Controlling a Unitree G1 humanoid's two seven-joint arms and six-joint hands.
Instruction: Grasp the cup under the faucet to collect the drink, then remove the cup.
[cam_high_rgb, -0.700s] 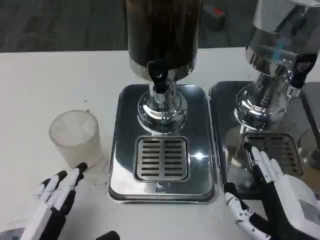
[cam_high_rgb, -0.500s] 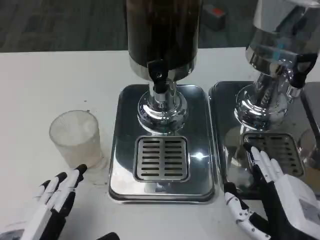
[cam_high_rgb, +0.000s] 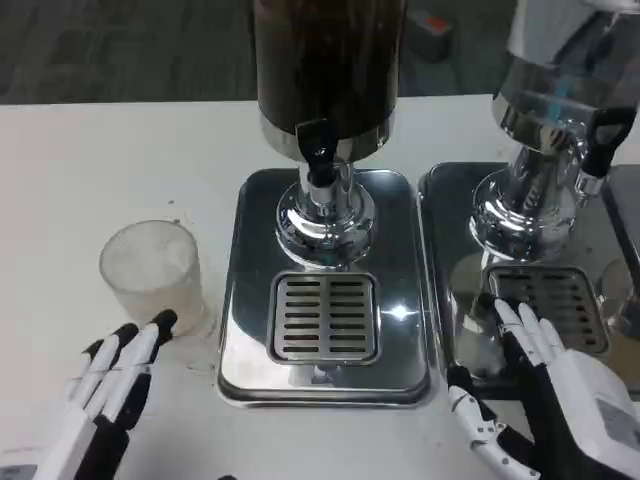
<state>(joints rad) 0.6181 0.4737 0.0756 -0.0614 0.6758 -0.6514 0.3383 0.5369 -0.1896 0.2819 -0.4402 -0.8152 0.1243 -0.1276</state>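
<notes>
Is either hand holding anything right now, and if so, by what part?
Nothing is held. The left hand is open, its fingertips just short of the frosted clear plastic cup; the right hand is open by the right dispenser's drip tray.

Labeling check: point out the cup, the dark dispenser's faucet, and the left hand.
cup (cam_high_rgb: 152, 275), head view, front of its frosted wall
faucet (cam_high_rgb: 318, 150), head view, black tap handle
left hand (cam_high_rgb: 112, 375), head view, middle of the fingers

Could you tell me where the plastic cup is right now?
The cup stands on the table, left of the middle dispenser's tray, just beyond the left robot hand.
</notes>
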